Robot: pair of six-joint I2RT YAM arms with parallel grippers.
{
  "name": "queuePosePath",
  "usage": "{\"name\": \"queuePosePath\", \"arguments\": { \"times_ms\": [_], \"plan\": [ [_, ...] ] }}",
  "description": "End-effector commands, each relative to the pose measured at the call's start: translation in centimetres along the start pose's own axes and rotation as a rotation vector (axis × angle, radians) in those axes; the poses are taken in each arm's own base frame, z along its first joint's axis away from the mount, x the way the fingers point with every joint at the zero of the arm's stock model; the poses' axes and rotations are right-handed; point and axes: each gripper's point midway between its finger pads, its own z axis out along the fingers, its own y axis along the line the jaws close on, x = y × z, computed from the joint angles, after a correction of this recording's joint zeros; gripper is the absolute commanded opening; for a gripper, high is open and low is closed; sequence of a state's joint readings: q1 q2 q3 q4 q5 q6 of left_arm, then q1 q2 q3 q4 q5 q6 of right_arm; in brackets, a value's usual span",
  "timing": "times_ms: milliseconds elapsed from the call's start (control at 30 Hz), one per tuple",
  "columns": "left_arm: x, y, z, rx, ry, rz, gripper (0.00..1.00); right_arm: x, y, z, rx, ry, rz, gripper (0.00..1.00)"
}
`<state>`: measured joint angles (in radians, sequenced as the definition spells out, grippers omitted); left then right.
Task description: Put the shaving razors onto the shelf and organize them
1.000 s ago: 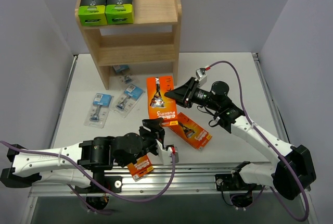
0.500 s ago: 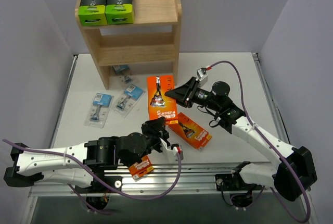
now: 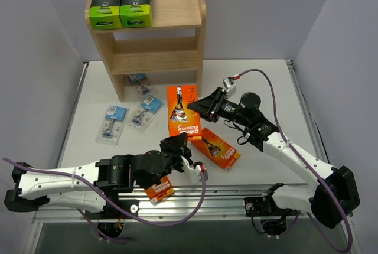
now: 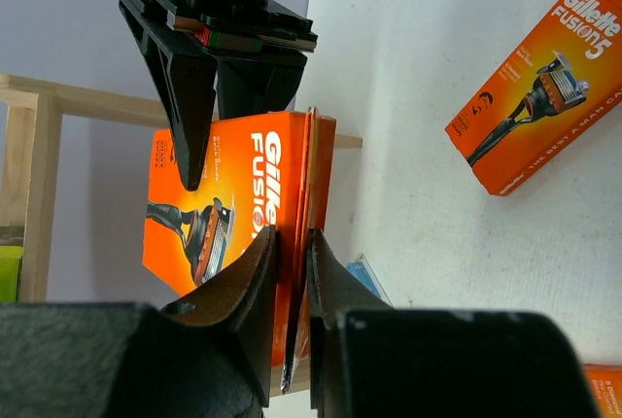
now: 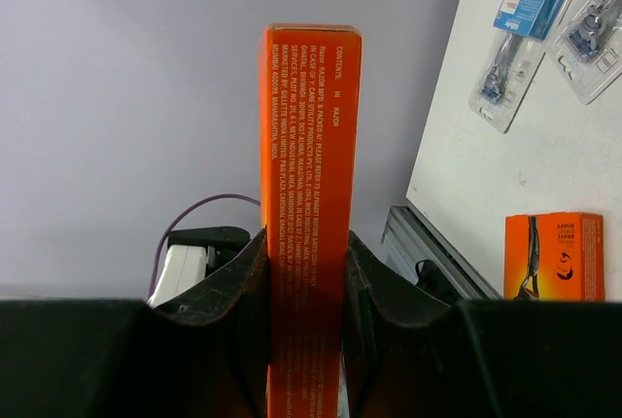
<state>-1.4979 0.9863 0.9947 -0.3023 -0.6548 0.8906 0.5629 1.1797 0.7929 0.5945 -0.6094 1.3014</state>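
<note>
1. Pack of Gillette razors (image 3: 159, 190), orange, lies flat at the bottom centre of the top view, on the near edge of the table (image 3: 266, 88) and partly under the left arm.
2. Just above it in the frame, the left gripper (image 4: 292, 248) is pinched together on the thin lower edge of the held Fusion5 box (image 3: 181, 115).
3. Right of centre, a second Fusion5 box (image 3: 220, 147) lies flat and slanted, just beside the held one.
4. At mid-frame, the right gripper (image 5: 304, 253) clamps the held box across its broad faces.
5. Left of centre, two blister packs lie side by side, the left blister pack (image 3: 112, 123) and the slanted blister pack (image 3: 146, 111). A third blister pack (image 3: 139, 81) lies under the shelf's lowest board.
6. At top centre stands the wooden shelf (image 3: 171, 53). On the left of its top tier, two black-and-green razor boxes (image 3: 106, 6) (image 3: 136, 5) stand touching.
</note>
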Motion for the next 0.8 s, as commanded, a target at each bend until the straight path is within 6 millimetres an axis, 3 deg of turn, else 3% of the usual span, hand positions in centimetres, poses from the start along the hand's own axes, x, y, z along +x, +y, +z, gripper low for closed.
{"name": "queuePosePath", "arguments": {
  "times_ms": [0,133,200,300,600,767],
  "plan": [
    [-0.6,3.4,-1.3,-0.108,-0.03,-0.123,0.02,-0.4,3.5,-0.5,-0.105,-0.009,-0.054,0.02],
    [-0.8,4.2,-2.1,-0.126,-0.059,-0.167,0.02,-0.7,2.7,-0.4,-0.098,-0.019,-0.029,0.18],
    [-0.8,4.4,-2.4,-0.128,-0.069,-0.178,0.02,-0.7,2.4,-0.4,-0.097,-0.018,-0.016,0.35],
    [-0.6,4.4,-2.5,-0.124,-0.066,-0.178,0.02,-0.8,2.3,-0.4,-0.098,-0.018,-0.012,0.48],
    [-0.3,4.2,-2.8,-0.11,-0.058,-0.172,0.02,-1.9,3.0,-1.1,-0.117,-0.043,-0.011,0.63],
    [-0.5,5.1,-3.5,-0.114,-0.074,-0.177,0.02,-3.9,2.9,-3.2,-0.12,-0.11,-0.02,0.68]
  ]
}}
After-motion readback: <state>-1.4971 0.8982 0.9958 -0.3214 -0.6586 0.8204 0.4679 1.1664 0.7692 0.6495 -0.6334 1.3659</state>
